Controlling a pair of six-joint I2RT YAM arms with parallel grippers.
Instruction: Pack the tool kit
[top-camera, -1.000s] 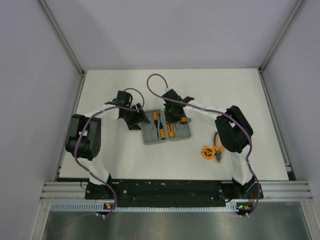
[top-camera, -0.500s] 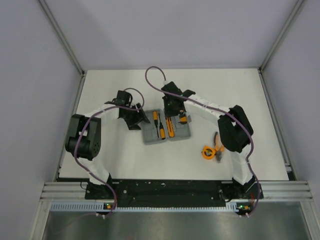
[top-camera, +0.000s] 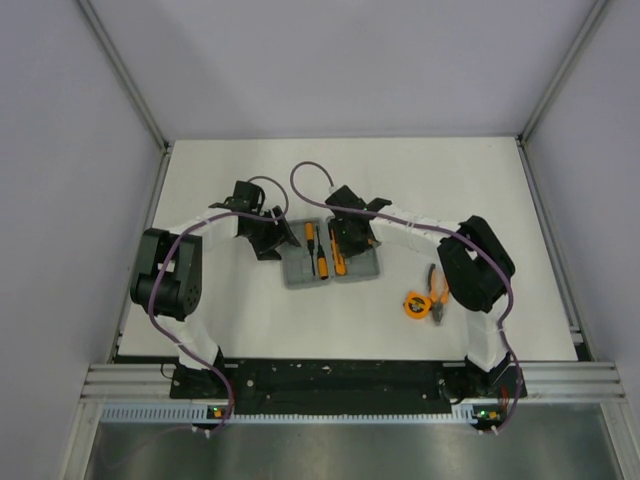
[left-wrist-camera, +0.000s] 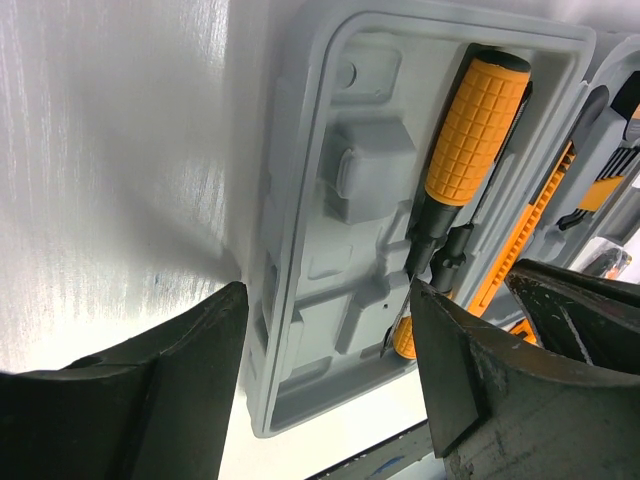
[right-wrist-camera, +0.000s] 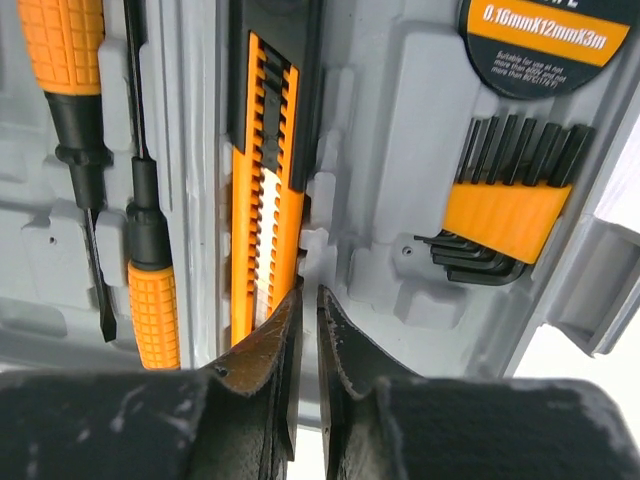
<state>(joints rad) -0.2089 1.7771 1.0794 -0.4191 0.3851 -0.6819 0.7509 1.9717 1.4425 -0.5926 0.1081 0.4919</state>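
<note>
The grey case (top-camera: 330, 262) lies open and flat in the middle of the table. It holds two orange-and-black screwdrivers (right-wrist-camera: 152, 310), an orange utility knife (right-wrist-camera: 262, 200), a hex key set (right-wrist-camera: 505, 215) and a round black item with an orange label (right-wrist-camera: 545, 35). My right gripper (top-camera: 350, 236) is shut, and in its wrist view the gripper (right-wrist-camera: 308, 298) has its tips over the case's right half, beside the knife. My left gripper (top-camera: 272, 236) is open. In its wrist view the gripper (left-wrist-camera: 328, 300) straddles the case's left half (left-wrist-camera: 330, 240), beside a screwdriver (left-wrist-camera: 475, 125). The tape measure (top-camera: 416, 304) and pliers (top-camera: 437, 290) lie on the table to the right.
The white table (top-camera: 220, 320) is walled by grey panels, with metal rails along both sides. The arm bases and a black rail (top-camera: 330, 380) run along the near edge. The right arm's elbow (top-camera: 475, 265) hangs just above the pliers and tape measure.
My right gripper has shifted slightly right and nearer over the case's middle, and the orange piece seen beside its fingers no longer shows. The left arm has not moved.
</note>
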